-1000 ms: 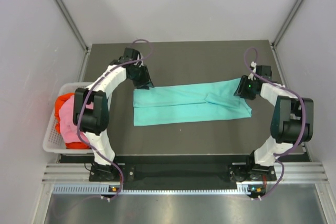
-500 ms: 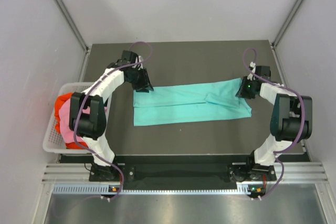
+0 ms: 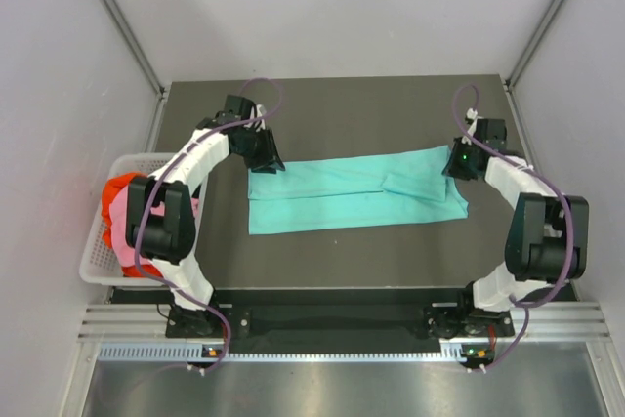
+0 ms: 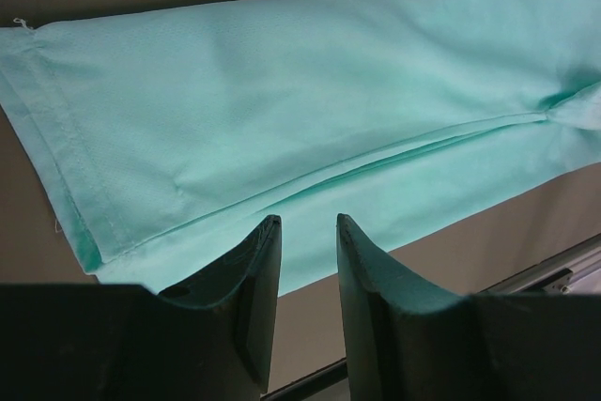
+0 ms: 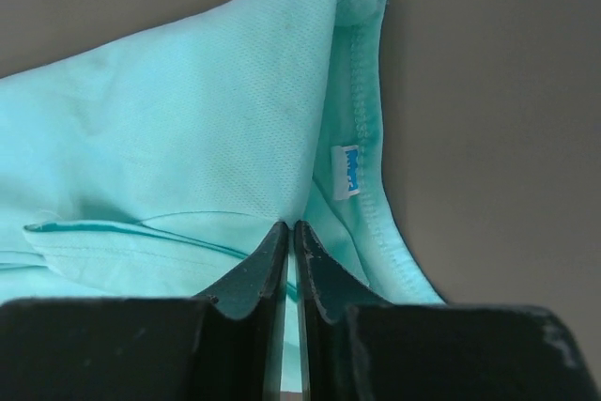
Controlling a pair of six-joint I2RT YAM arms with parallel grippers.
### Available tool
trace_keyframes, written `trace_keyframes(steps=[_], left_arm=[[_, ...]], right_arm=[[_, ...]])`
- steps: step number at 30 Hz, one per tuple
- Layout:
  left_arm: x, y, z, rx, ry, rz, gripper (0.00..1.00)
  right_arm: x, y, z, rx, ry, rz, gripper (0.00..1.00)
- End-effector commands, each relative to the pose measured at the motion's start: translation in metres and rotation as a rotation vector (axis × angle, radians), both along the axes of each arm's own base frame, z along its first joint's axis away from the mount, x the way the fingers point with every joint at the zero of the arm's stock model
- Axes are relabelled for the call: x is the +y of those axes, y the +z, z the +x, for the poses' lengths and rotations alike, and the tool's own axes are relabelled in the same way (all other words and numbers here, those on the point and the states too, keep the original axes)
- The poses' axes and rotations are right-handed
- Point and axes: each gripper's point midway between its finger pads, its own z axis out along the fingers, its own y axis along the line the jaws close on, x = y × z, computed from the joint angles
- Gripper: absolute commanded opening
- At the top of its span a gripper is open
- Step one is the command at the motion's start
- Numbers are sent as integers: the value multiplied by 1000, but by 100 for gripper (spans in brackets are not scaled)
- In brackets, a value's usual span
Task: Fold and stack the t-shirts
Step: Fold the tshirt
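Observation:
A teal t-shirt (image 3: 352, 192) lies folded into a long strip across the dark table. My left gripper (image 3: 266, 161) hovers at the strip's far left corner. Its jaws (image 4: 308, 223) stand open over the cloth (image 4: 282, 110), with nothing between them. My right gripper (image 3: 454, 168) is at the strip's far right end, by the collar. There it is shut (image 5: 292, 225) on a fold of the teal cloth (image 5: 188, 138), next to the small blue label (image 5: 346, 171). A pink t-shirt (image 3: 125, 231) and a red-orange t-shirt (image 3: 119, 187) sit bunched in the basket.
A white lattice basket (image 3: 93, 266) stands off the table's left edge, beside the left arm. Grey walls close in at the left, back and right. A metal rail runs along the near edge under both arm bases.
My right gripper's jaws have closed onto the collar end of the teal t-shirt. The left gripper has edged slightly toward the back left corner of the cloth and stayed open.

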Motion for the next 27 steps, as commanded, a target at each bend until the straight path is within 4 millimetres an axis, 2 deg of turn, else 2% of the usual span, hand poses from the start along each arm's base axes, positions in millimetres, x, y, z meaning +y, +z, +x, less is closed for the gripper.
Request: trace_keyframes(steps=[1,4,6,7,10,13,23,27], left_arm=[[-4,18,-2,-54,-24,-30,35],[-4,19,-5,-55,-24,-33,36],[-3,21,-6,-59,-24,-33,35],[-3,22,-7,-59,-23,-33,36],[-3,23,-8,-61,-24,-36,35],[-3,24,-10,-60,-21,-37,36],[-1,25,-12,-60,-20,-29,35],[0,22,-11,-57,-13,-23,35]], right_arm=[[1,13,-9,-28,2,-28,6],[2,14,-15,-21,0,-27,0],[3,15,-17,-20,-3,-27,0],[1,16,-19,-18,-9,-33,1],[2,18,-21,-19,-13,-34,11],[6,20,-23,-20,-4,-23,11],[6,11,-31,21,-25,-23,0],[3,3,-34,48,-50,-31,0]])
